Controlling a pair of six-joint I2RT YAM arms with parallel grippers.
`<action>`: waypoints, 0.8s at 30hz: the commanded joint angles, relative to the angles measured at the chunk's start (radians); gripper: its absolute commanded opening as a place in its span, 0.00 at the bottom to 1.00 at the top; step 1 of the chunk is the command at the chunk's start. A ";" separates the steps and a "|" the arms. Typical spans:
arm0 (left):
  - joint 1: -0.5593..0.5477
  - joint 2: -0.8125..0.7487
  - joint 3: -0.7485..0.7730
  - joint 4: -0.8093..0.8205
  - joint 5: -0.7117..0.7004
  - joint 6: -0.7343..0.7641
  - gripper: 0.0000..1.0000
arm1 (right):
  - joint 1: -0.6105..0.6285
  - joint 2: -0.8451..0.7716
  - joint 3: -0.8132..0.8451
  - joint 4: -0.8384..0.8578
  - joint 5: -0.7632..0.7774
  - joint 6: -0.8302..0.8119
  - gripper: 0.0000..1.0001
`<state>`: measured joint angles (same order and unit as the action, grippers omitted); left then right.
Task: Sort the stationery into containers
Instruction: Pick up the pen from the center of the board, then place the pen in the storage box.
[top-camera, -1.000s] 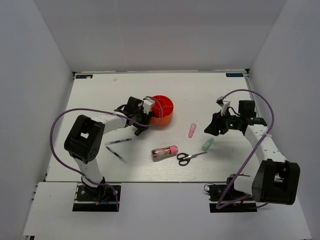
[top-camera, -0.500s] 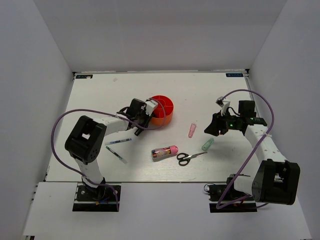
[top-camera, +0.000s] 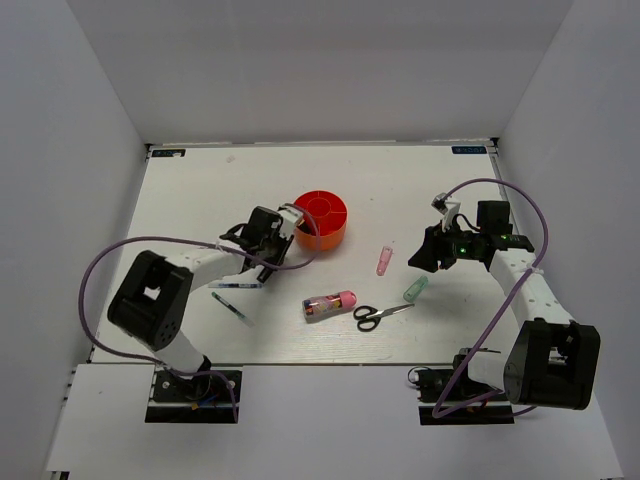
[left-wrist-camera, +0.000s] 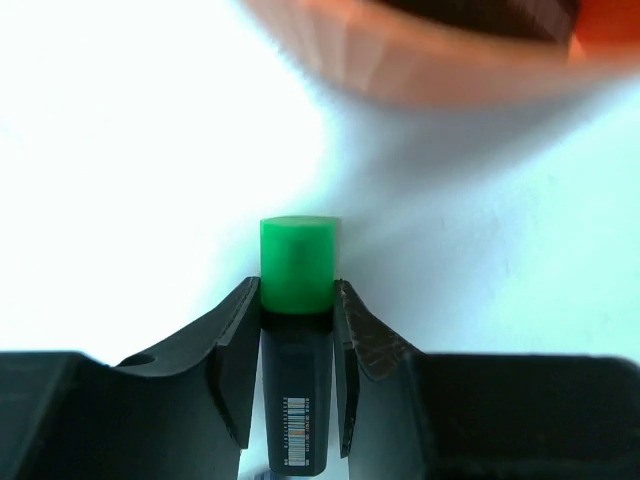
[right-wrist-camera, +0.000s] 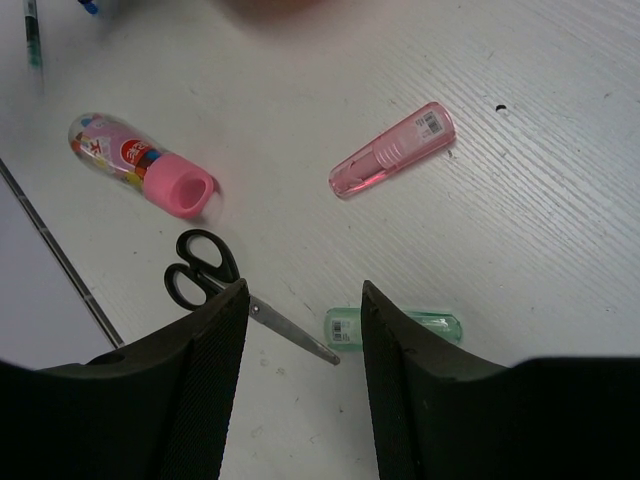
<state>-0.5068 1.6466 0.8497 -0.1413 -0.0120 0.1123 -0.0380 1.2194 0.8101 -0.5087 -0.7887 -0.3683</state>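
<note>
1. Left end effector has withdrawn slightly from the orange organiser, clenched on the green-capped marker.
2. Marker's long axis points cap-first at the organiser, just ahead.
3. Right end effector hangs released, well apart.

Open across the far strip of the white table, and again between the round orange-red plastic organiser and the small pink plastic tube. Crowded in the near middle by the clear pink-capped tube, the black-handled scissors and the pale green tube, with only narrow lanes between them under the wide-spread right gripper. Hemmed in on the left by a thin blue-marked pen and a thin dark pen, and just past the green-capped black marker pinched in the left gripper, walled off by the organiser.
</note>
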 joint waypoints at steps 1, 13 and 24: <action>0.004 -0.161 0.005 -0.069 -0.002 -0.072 0.00 | 0.000 -0.021 0.035 -0.010 -0.029 -0.008 0.52; -0.018 -0.412 -0.037 0.258 -0.112 -0.433 0.00 | 0.000 -0.040 0.031 -0.005 -0.044 0.003 0.04; -0.134 -0.210 -0.048 0.805 -0.313 -0.610 0.00 | -0.002 -0.046 0.024 0.002 -0.040 0.008 0.08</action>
<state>-0.6136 1.4113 0.7528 0.4740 -0.2642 -0.4744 -0.0380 1.1904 0.8101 -0.5217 -0.8108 -0.3664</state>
